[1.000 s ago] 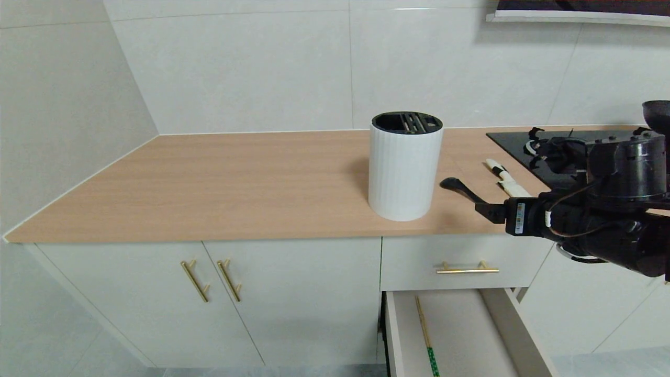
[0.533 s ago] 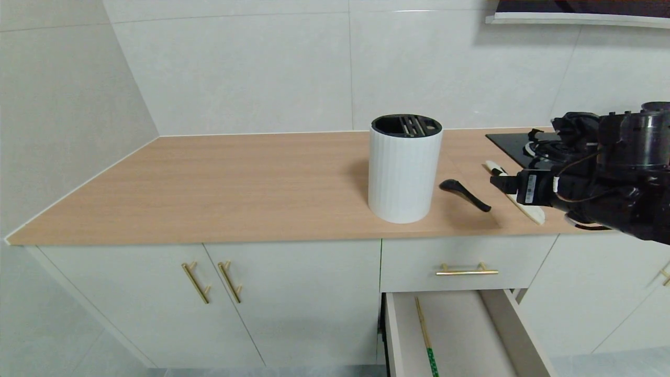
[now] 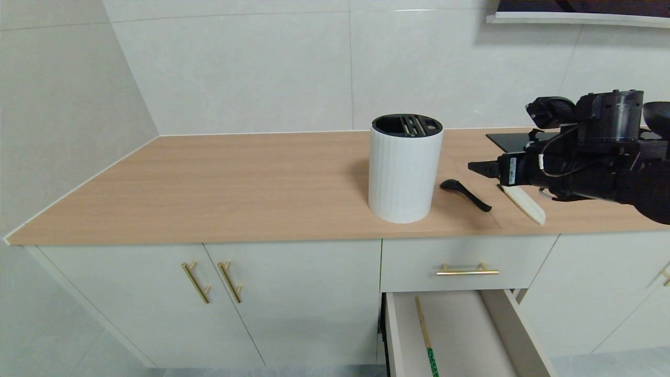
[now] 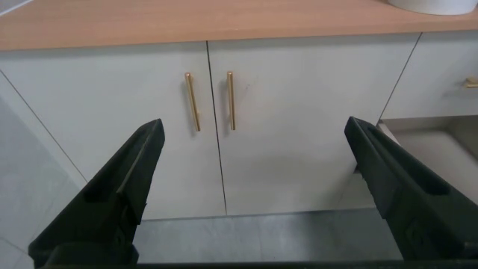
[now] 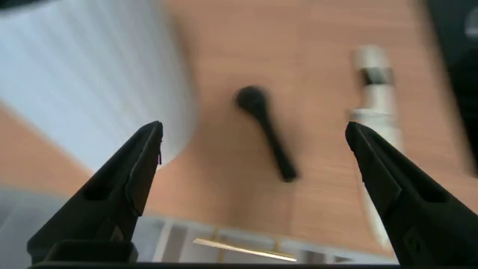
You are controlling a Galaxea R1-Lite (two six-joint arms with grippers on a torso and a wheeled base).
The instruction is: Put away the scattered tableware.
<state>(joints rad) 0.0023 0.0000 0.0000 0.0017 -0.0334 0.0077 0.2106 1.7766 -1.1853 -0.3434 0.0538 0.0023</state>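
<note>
A black spoon (image 3: 465, 193) lies on the wooden counter (image 3: 235, 183), just right of a white ribbed utensil holder (image 3: 404, 175) with a slotted black top. A white knife (image 3: 523, 203) lies further right. My right gripper (image 3: 479, 168) hovers above the counter over the spoon and knife. In the right wrist view it (image 5: 258, 187) is open, and between its fingers the spoon (image 5: 265, 134) shows below, with the knife (image 5: 377, 97) and holder (image 5: 89, 82) to either side. My left gripper (image 4: 254, 194) is open and empty, low down, facing the cupboard doors (image 4: 216, 142).
Below the counter a drawer (image 3: 460, 335) stands pulled out with a pair of chopsticks (image 3: 426, 335) in it. Above it is a shut drawer with a gold handle (image 3: 467, 270). A black hob (image 3: 515, 140) sits at the counter's back right. The counter's left half is bare.
My right arm has risen from the counter's front edge and moved in over the counter, its gripper now above the spoon and knife. The tableware has not moved.
</note>
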